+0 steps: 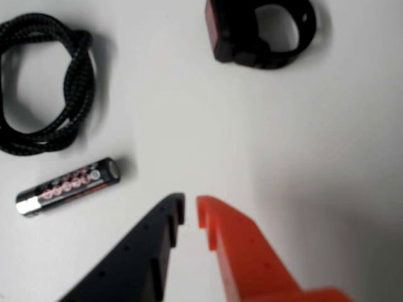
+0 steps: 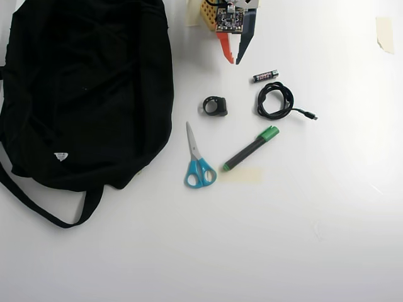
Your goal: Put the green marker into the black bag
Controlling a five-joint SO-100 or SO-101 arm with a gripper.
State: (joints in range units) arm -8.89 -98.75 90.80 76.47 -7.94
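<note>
The green marker point(image 2: 250, 148) lies on the white table in the overhead view, slanted, its green cap up and to the right; the wrist view does not show it. Filling the left side is the black bag point(image 2: 82, 88), soft and flat, its strap trailing at the lower left. My gripper point(image 2: 233, 61) hangs at the top centre, well above the marker and right of the bag. One finger is orange and one black. In the wrist view the gripper point(image 1: 190, 206) has only a narrow gap between its tips, with nothing between them.
Blue-handled scissors point(image 2: 198, 160) lie left of the marker. A small black ring-shaped part point(image 2: 215, 106) point(image 1: 259, 31) sits below the gripper in the overhead view. A battery point(image 2: 265, 76) point(image 1: 68, 187) and a coiled black cable point(image 2: 275, 100) point(image 1: 45, 94) lie right of the gripper there. A tape strip point(image 2: 385, 33) sits far right.
</note>
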